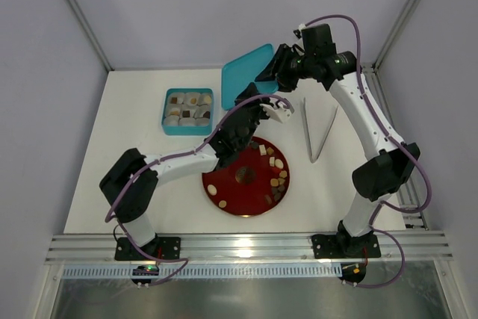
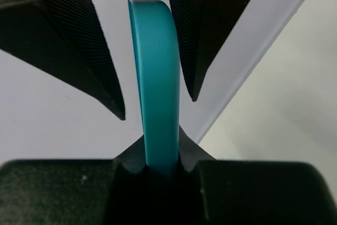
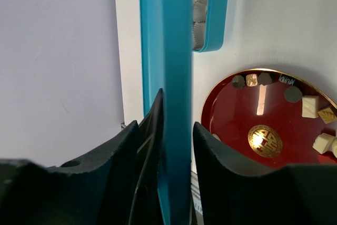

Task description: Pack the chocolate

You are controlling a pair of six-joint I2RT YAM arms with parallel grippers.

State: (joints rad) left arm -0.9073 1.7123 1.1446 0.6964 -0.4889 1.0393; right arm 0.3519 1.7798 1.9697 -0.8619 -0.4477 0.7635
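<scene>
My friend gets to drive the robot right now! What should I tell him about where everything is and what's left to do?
Right gripper: opening around the edge of the teal lid.
Left gripper: its fingers sit on either side of the lid's edge; they are shut on it, holding it up off the box.
Teal box: open, at the back left of the table, with some chocolates in paper cups.
Red plate: in front, with many loose chocolate pieces on it.
Metal tongs: lying on the table right of the plate.
Done: some pieces are boxed.
Left: probably the plate's pieces, then the lid.
</scene>
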